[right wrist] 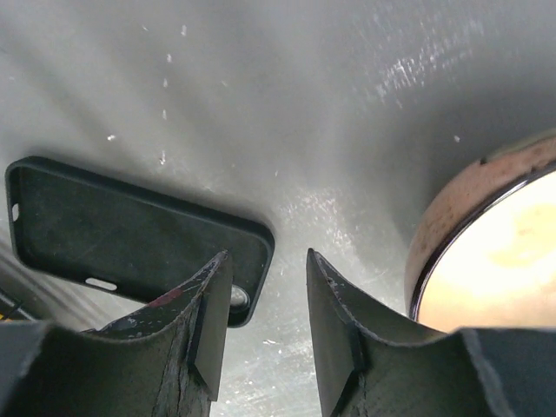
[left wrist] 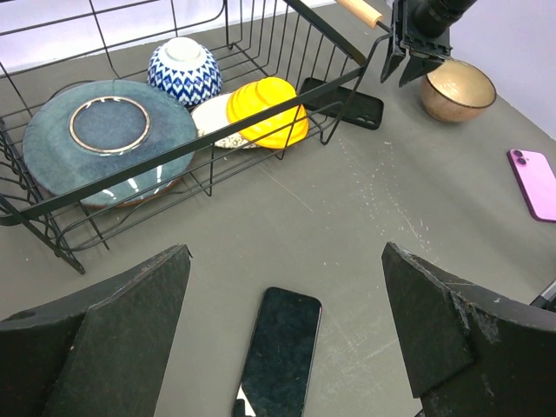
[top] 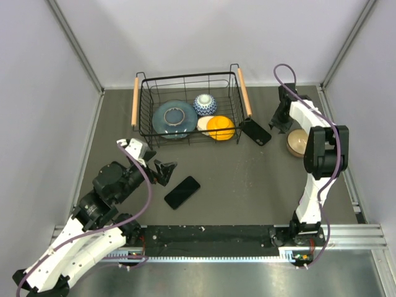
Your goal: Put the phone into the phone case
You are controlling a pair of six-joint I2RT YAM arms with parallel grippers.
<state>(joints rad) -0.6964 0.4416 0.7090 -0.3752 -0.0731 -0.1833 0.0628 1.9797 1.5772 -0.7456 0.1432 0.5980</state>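
Note:
The glossy black phone lies flat on the grey table in front of the basket; in the left wrist view the phone sits between and below my spread fingers. My left gripper is open and empty, just left of the phone's far end. The matte black phone case lies open side up by the basket's right front corner; it also shows in the right wrist view. My right gripper is open and empty, just right of the case, its left finger over the case's corner.
A black wire basket at the back holds a blue plate, a patterned bowl and a yellow bowl. A tan bowl stands right of the case. A purple phone lies at the right in the left wrist view.

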